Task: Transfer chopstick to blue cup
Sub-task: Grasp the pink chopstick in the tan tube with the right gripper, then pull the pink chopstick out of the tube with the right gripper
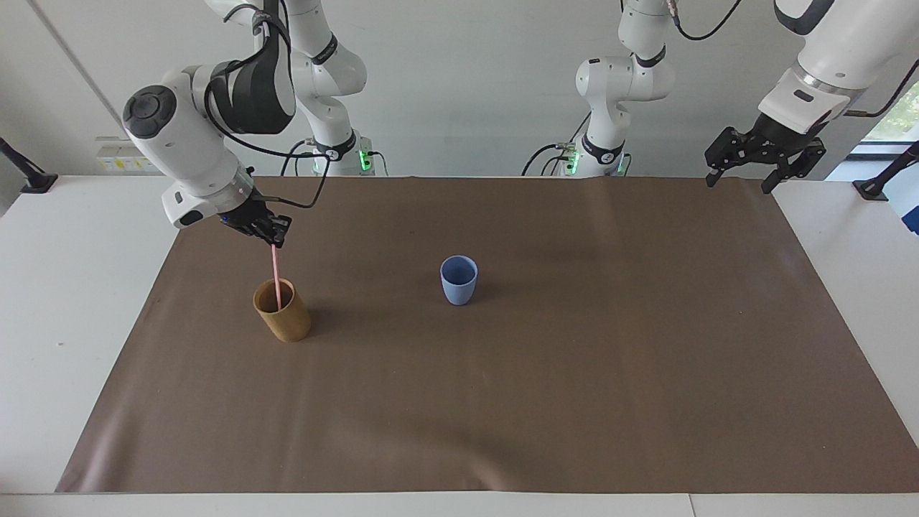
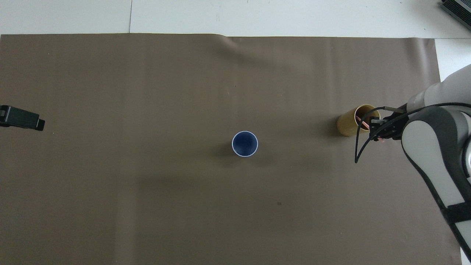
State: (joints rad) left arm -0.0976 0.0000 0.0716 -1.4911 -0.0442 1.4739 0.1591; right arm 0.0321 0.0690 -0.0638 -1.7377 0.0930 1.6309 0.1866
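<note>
A thin pink chopstick stands nearly upright, its lower end still inside a tan cup toward the right arm's end of the mat. My right gripper is shut on the chopstick's top, above the tan cup. The empty blue cup stands upright near the mat's middle. My left gripper waits open, raised over the left arm's end of the mat, holding nothing.
A brown mat covers most of the white table. Only the two cups stand on it. A dark object lies at the table's corner farthest from the robots, at the right arm's end.
</note>
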